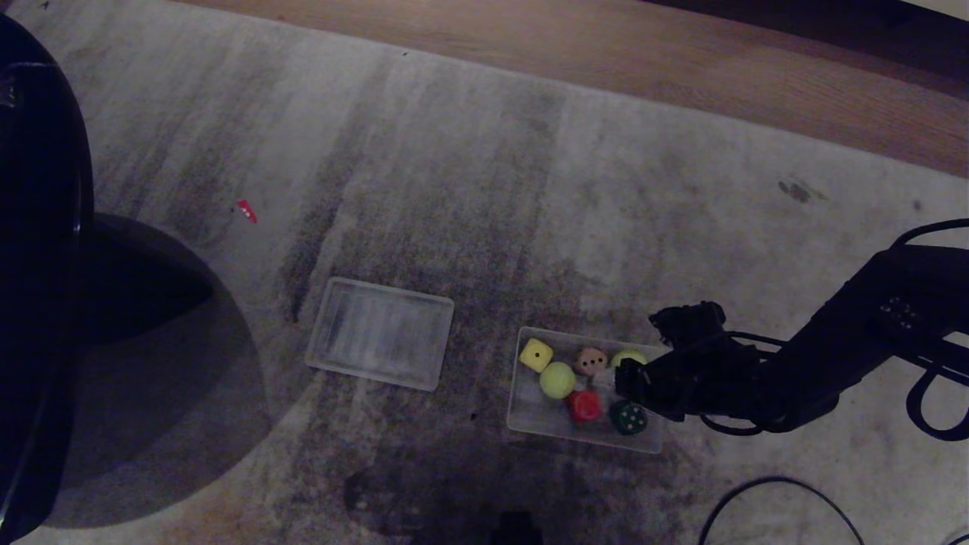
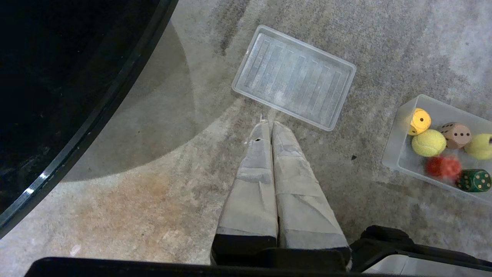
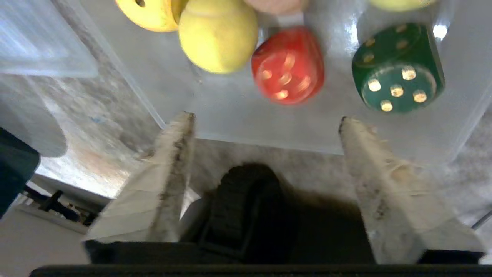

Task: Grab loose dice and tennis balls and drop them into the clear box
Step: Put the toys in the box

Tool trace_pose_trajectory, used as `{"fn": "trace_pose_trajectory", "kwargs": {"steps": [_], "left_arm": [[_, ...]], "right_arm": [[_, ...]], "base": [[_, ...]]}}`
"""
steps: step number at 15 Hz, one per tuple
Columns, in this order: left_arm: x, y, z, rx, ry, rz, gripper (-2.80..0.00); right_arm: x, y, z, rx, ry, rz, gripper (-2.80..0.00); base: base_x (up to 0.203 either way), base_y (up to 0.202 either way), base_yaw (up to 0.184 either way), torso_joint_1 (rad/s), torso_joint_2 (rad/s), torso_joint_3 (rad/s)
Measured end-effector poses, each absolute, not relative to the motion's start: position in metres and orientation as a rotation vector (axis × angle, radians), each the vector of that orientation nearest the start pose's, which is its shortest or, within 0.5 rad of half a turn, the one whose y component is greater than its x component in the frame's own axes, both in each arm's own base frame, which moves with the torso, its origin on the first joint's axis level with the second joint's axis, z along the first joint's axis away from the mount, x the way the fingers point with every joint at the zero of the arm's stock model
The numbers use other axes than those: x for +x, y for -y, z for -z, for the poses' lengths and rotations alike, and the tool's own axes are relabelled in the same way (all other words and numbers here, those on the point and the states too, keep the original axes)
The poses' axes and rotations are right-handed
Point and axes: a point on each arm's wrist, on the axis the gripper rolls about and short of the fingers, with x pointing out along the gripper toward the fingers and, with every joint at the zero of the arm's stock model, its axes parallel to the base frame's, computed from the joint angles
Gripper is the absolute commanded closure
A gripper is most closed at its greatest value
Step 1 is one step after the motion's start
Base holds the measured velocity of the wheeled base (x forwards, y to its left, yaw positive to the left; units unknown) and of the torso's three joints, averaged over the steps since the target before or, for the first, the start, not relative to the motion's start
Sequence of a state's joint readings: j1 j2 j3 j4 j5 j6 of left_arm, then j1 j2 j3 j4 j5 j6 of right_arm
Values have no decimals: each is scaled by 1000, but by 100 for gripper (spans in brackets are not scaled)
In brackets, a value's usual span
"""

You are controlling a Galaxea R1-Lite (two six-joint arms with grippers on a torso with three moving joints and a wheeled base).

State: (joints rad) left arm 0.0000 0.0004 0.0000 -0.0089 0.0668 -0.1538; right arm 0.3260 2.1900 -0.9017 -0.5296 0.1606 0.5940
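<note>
The right hand (image 3: 265, 123) is held spread wide and empty above the clear box (image 1: 530, 412) on the carpet, evidently to grasp the red die (image 3: 287, 65) from among the dice and tennis balls, while the left hand (image 2: 268, 127) is kept clenched, parked near the lid (image 2: 294, 77).

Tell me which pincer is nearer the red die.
Right. The right pincer hangs open just over the clear box, the red die lying inside just beyond its tips. The left pincer is shut over the carpet near the ribbed lid, well off.
</note>
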Motion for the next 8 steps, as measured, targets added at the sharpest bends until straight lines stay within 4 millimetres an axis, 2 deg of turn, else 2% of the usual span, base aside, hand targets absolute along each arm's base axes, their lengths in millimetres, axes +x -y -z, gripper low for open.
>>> {"fn": "trace_pose_trajectory", "kwargs": {"steps": [3, 6, 7, 8], "left_arm": [[-23, -2, -76, -154, 14, -66, 0], [-23, -2, -76, -154, 13, -66, 0], [-23, -1, -76, -154, 13, -66, 0], [-23, -1, -76, -154, 13, -66, 0]], "right_arm": [[339, -120, -34, 486, -872, -222, -280], [317, -107, -56, 499, -846, -215, -280], [305, -101, -66, 504, -834, -212, 0], [292, -93, -74, 509, -824, -209, 0]], "base": [[0, 0, 0, 0, 0, 0], [0, 0, 0, 0, 0, 0], [0, 0, 0, 0, 0, 0], [0, 0, 0, 0, 0, 0]]}}
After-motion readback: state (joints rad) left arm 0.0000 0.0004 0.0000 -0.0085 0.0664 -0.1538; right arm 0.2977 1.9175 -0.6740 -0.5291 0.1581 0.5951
